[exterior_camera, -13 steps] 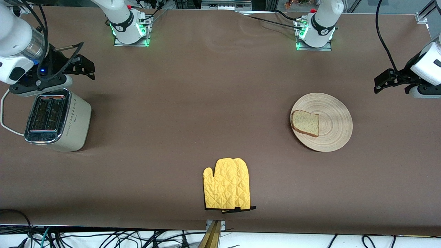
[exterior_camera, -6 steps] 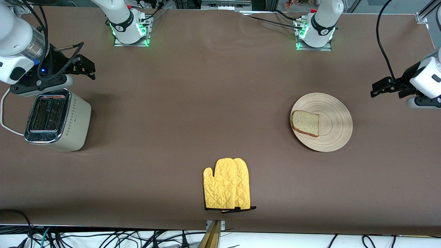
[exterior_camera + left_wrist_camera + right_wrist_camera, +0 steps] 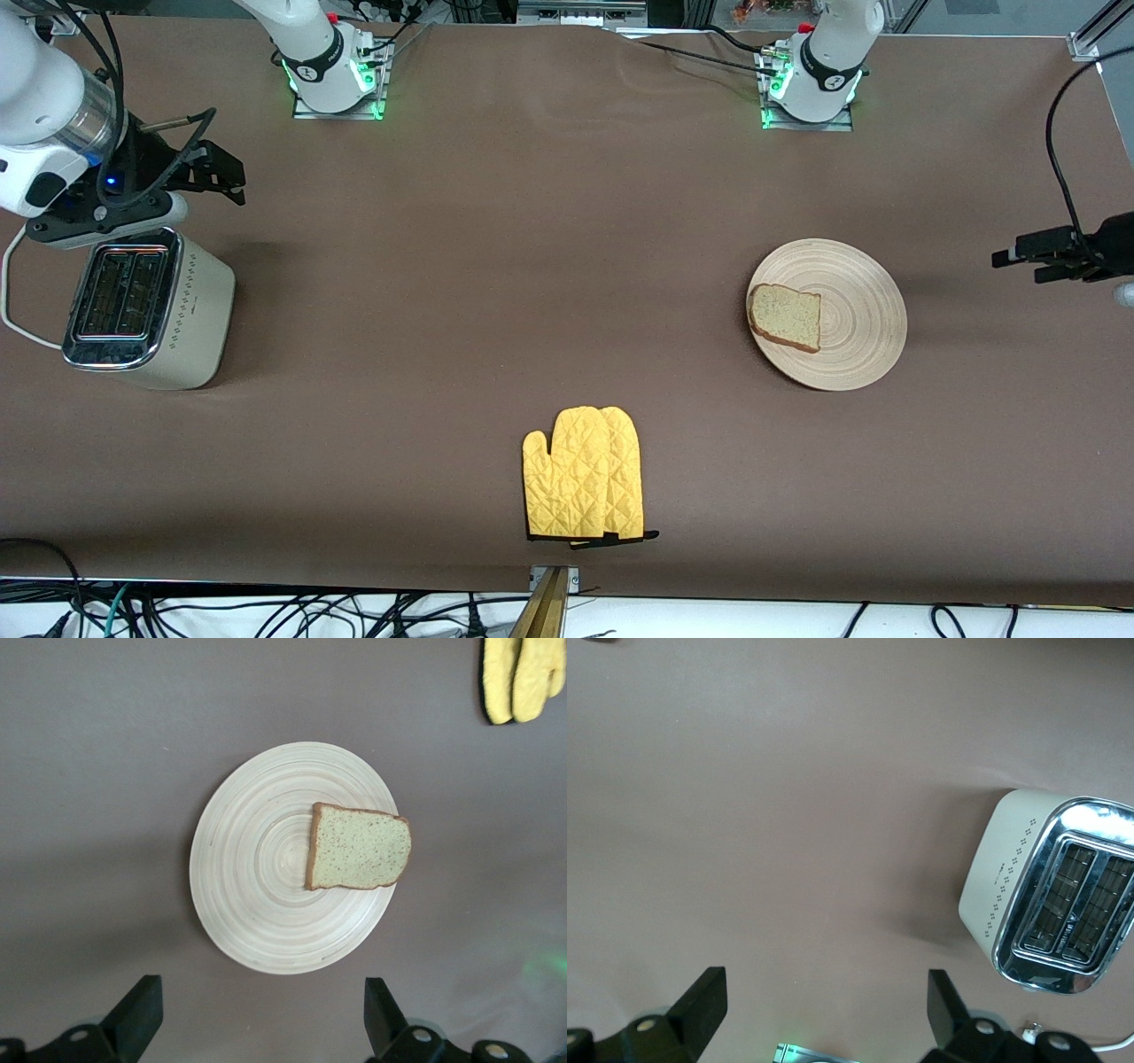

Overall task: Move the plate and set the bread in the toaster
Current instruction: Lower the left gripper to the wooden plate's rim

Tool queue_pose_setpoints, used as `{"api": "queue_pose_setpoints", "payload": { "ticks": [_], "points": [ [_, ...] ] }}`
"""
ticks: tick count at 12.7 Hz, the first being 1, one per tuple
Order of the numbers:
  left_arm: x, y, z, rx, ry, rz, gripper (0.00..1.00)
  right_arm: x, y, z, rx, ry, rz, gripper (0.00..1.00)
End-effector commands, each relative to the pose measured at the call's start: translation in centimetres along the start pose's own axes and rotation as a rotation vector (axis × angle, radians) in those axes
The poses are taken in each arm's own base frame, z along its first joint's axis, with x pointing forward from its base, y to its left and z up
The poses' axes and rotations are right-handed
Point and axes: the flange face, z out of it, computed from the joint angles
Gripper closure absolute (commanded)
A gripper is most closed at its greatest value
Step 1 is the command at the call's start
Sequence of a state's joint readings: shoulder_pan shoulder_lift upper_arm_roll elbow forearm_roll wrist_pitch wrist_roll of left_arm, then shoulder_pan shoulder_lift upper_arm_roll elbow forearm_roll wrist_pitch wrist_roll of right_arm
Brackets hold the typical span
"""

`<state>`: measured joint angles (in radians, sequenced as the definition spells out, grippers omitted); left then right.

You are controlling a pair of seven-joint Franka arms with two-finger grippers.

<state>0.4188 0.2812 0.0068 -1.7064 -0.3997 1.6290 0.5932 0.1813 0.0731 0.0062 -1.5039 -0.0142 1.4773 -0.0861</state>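
Over the last second the left gripper (image 3: 1019, 258) has been swung toward the front edge of the table and lowered beside the plate (image 3: 855, 350), its fingers spread wide with nothing held; an approach to the plate's rim is judged to be under way. The bread (image 3: 786, 316) lies on the plate, overhanging the edge toward the right arm's end, and the toaster (image 3: 177, 319) stands well apart at that end. The right gripper (image 3: 217, 173), open wide and empty, waits unmoved by the toaster.
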Motion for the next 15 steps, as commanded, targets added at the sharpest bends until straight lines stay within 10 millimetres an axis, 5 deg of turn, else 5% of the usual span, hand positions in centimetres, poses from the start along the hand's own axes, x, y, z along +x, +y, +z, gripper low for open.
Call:
{"api": "queue_pose_setpoints", "payload": {
  "ticks": [1,3,6,10,15],
  "points": [
    [1.4,-6.9,6.5,-0.224,0.018,0.050,0.00,-0.4,-0.1,-0.1,0.011,-0.001,0.006,0.00],
    [1.4,-10.9,12.4,-0.358,0.024,0.040,0.00,-0.4,0.0,0.2,0.012,-0.007,0.007,0.00],
    [1.3,-13.7,18.9,-0.466,0.003,-0.009,0.06,-0.3,0.2,0.6,0.013,-0.013,0.010,0.00],
    [1.7,-14.4,20.7,-0.438,-0.007,-0.017,0.14,-0.3,0.1,0.5,0.011,-0.010,0.009,0.00],
    [2.0,-14.9,23.7,-0.431,-0.029,-0.034,0.62,-0.3,0.2,0.6,0.011,-0.011,0.010,0.00]
  ]
}}
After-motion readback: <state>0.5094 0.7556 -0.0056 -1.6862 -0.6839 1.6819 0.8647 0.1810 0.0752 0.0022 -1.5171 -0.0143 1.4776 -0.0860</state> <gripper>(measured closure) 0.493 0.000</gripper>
